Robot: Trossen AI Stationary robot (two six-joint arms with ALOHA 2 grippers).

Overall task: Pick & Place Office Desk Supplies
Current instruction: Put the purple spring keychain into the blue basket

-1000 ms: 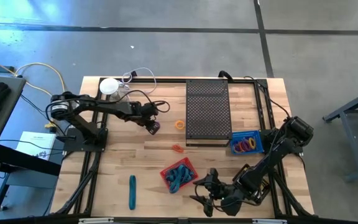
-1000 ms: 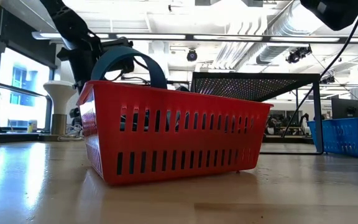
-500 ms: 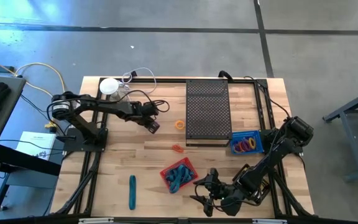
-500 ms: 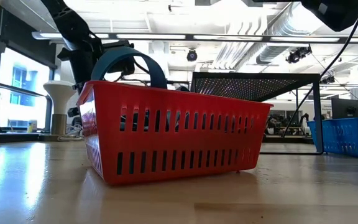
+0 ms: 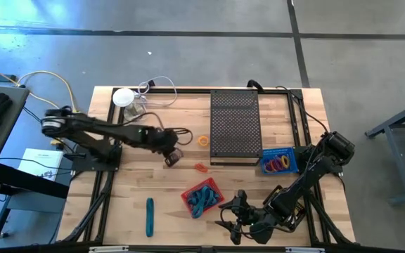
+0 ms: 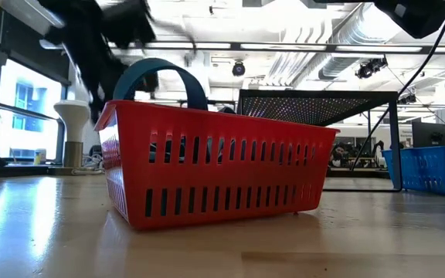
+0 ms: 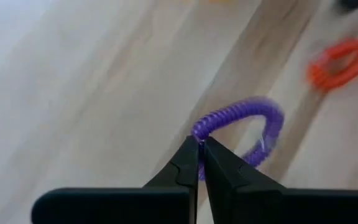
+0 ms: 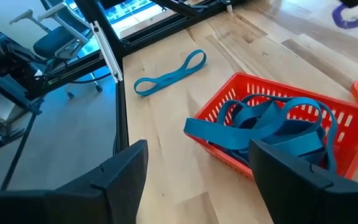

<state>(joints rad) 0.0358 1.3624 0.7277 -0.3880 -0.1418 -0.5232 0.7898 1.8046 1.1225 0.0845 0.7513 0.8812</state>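
My left gripper (image 7: 201, 163) just clamped shut on the purple loop (image 7: 241, 127) and swung toward mid-table; loop's held, ready to bin. Right gripper (image 5: 232, 223) idles wide open by the red basket (image 5: 201, 197).

Open wood tabletop (image 5: 132, 183) w/ bare boards runs between the left gripper (image 5: 172, 159), shut on a purple coiled elastic loop (image 7: 241, 127), and the red slotted plastic basket (image 5: 201, 197) full of teal bands; only a small orange coiled ring (image 5: 200, 167) lies in that lane, & a long teal elastic band (image 5: 149, 215) lies flat well off to the side. Large black perforated rectangular tray (image 5: 234, 125) blocks the table's middle-back, w/ a blue plastic basket (image 5: 278, 161) of coloured rings touching its corner. Right gripper (image 5: 232, 218), fingers wide apart, hangs just beside the red basket at the near table edge, crowding approach from that side.
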